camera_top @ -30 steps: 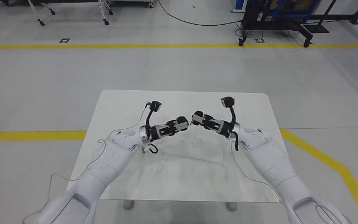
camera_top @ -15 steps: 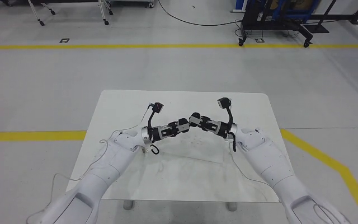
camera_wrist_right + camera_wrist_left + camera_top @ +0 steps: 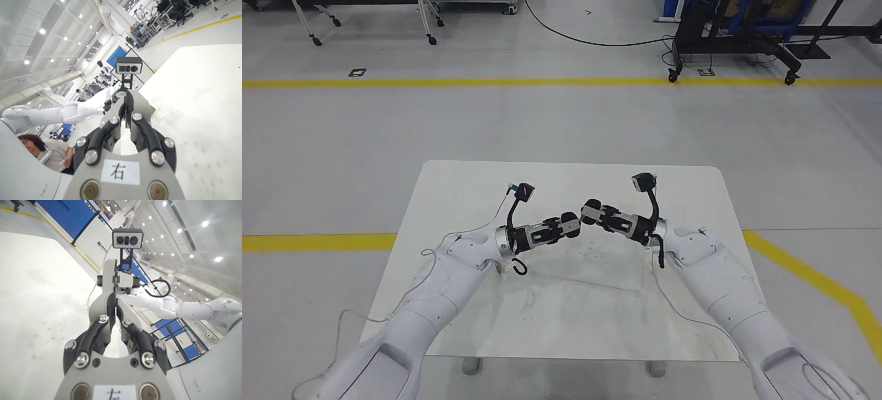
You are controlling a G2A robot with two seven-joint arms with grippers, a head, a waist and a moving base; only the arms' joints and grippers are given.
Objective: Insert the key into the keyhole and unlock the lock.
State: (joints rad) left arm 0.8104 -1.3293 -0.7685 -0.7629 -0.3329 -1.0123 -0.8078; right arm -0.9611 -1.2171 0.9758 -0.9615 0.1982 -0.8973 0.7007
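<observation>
The left gripper point(image 3: 571, 222) and the right gripper point(image 3: 589, 211) meet tip to tip above the middle of the table point(image 3: 572, 310). Both forearms point inward, and each gripper's fingers are pressed together.

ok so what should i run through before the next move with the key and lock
1. Grip of the left gripper: ok, pads pressed together.
2. Grip of the right gripper: ok, pads pressed together.
3. Both grippers meeting tip to tip above the middle of the table: ok.
4. Which gripper has the key: cannot tell, too small to make out between the pads.
5. Where the lock sits: cannot tell.
6. Key lined up with the keyhole: cannot tell, so hold off pushing.
</observation>
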